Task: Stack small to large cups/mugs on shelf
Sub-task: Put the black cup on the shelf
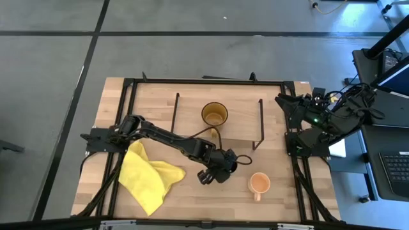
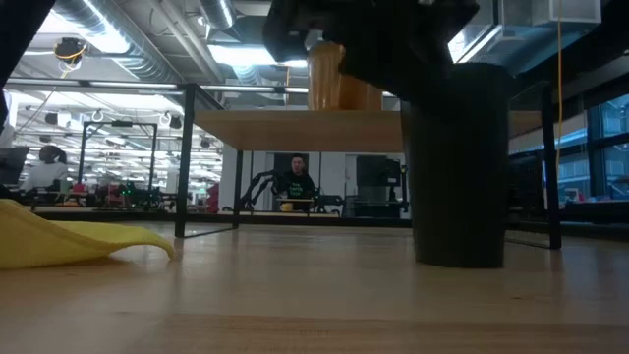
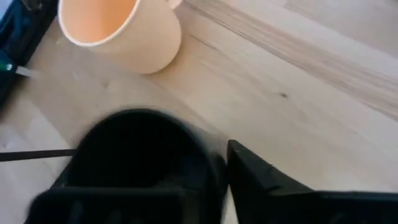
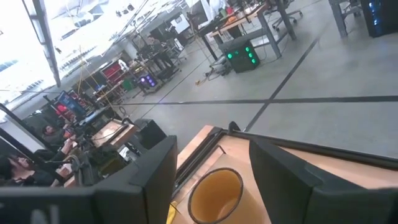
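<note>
The small black cup (image 2: 457, 167) stands on the tabletop in front of the shelf; in the left wrist view it (image 3: 137, 155) sits right at my fingers. My left gripper (image 1: 219, 170) is over it, reaching down at its top. The amber glass mug (image 1: 215, 115) stands upright on the light-wood shelf (image 1: 239, 128), and also shows in the low view (image 2: 334, 79). The peach-orange mug (image 1: 259, 183) stands on the table to the right of my left gripper, handle toward the near edge. My right gripper (image 4: 214, 180) is open and empty, held high at the table's right far side. My left gripper comes at the black cup from above, slanting toward the table's right. One finger (image 3: 267, 180) lies against the outside of the cup's wall near the rim (image 3: 210, 163). The other finger merges with the dark cup and cannot be made out. The cup stands upright, its bottom on the table.
A crumpled yellow cloth (image 1: 150, 176) lies on the table's near left, under my left arm. The shelf's thin dark rod legs (image 1: 259, 121) stand left and right of the board. A black frame (image 1: 128, 96) runs along the table's edges.
</note>
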Robot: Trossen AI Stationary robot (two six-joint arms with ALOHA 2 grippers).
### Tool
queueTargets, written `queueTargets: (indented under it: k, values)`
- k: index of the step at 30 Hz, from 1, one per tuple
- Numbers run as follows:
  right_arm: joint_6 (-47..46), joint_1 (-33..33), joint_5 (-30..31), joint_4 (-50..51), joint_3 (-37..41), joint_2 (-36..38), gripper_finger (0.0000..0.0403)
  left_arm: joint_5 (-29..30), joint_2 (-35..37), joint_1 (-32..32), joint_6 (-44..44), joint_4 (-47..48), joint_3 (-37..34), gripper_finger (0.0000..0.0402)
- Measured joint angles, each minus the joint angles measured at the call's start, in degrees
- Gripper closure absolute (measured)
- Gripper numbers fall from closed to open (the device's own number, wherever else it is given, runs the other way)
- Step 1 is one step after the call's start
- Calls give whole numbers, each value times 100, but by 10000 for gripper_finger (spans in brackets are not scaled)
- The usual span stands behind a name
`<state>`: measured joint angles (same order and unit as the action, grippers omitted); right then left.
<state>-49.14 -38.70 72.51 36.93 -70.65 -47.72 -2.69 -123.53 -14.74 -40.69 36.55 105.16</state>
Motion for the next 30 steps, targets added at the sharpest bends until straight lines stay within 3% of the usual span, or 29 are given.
queueTargets:
  k: [3, 8, 17, 20, 22, 30]
  values:
    - [-134, 0, 1, 175, 0, 5, 201, 163, 25, -2, -8, 38, 0, 391]
    - [-282, 0, 0, 284, 4, 70, 201, 288, 277, -23, 152, 688, 313, 396]
    - [-801, 0, -105, 739, 4, 36, 201, 359, 745, -156, 978, 4184, 2253, 399]
    - [-1101, 0, -329, 894, 25, -32, 201, 853, 764, -247, 1632, 5415, 2986, 400]
    - [-1272, 0, -506, 917, 123, -73, 201, 1272, 1140, -293, 1968, 5246, 2730, 400]
    - [-2391, 0, -1180, 912, 704, -287, 201, 1591, 2322, 248, 3568, 5335, 1928, 401]
